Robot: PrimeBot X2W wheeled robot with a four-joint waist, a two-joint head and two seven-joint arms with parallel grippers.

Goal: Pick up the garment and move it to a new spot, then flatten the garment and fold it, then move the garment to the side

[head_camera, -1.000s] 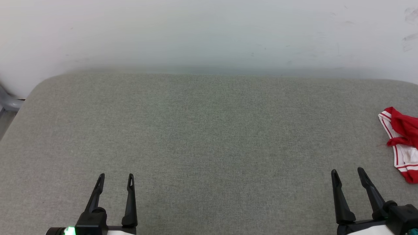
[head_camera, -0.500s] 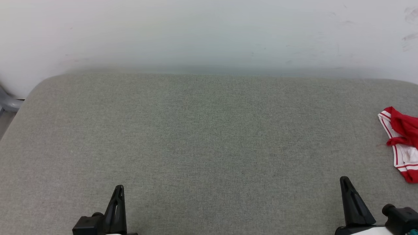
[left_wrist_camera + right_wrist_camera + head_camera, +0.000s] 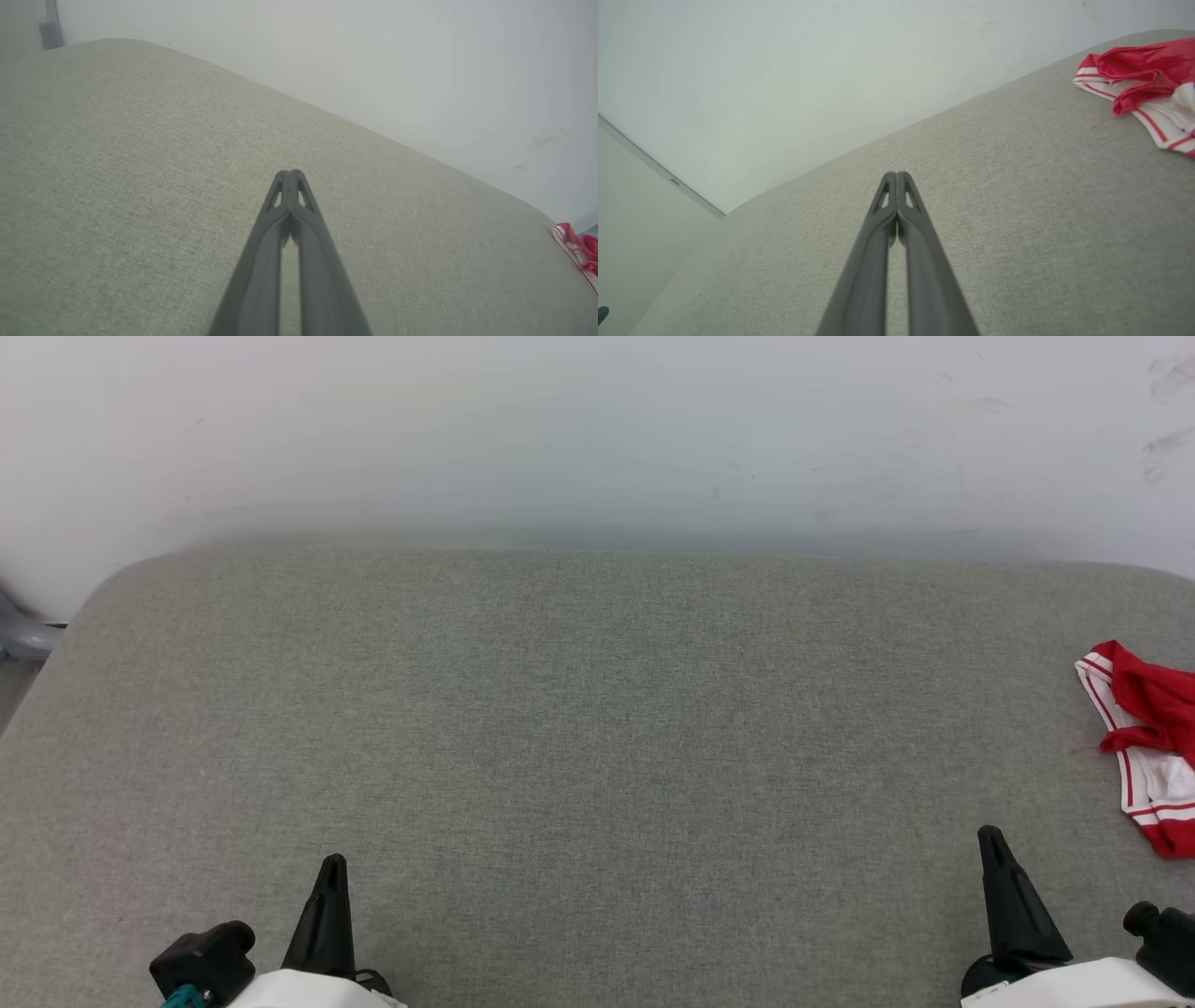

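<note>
The garment (image 3: 1148,747) lies crumpled at the right edge of the grey padded table (image 3: 579,709), red with white, red-striped trim; part of it runs out of the head view. It shows again at the upper right in the right wrist view as the garment (image 3: 1143,84) and as a sliver, the garment (image 3: 577,247), far right in the left wrist view. My left gripper (image 3: 330,866) is shut near the front left, with nothing in it. My right gripper (image 3: 991,838) is shut near the front right, below and left of the garment, apart from it. Both pairs of fingers press together, left gripper (image 3: 289,173), right gripper (image 3: 896,174).
A pale wall (image 3: 597,429) runs right behind the table's far edge. A grey object (image 3: 23,635) stands off the table's left corner. The table's rounded corners fall away at left and right.
Both grippers went from open to shut. Both arms turned slightly, the left fingertips sinking a bit. The garment has not moved.
</note>
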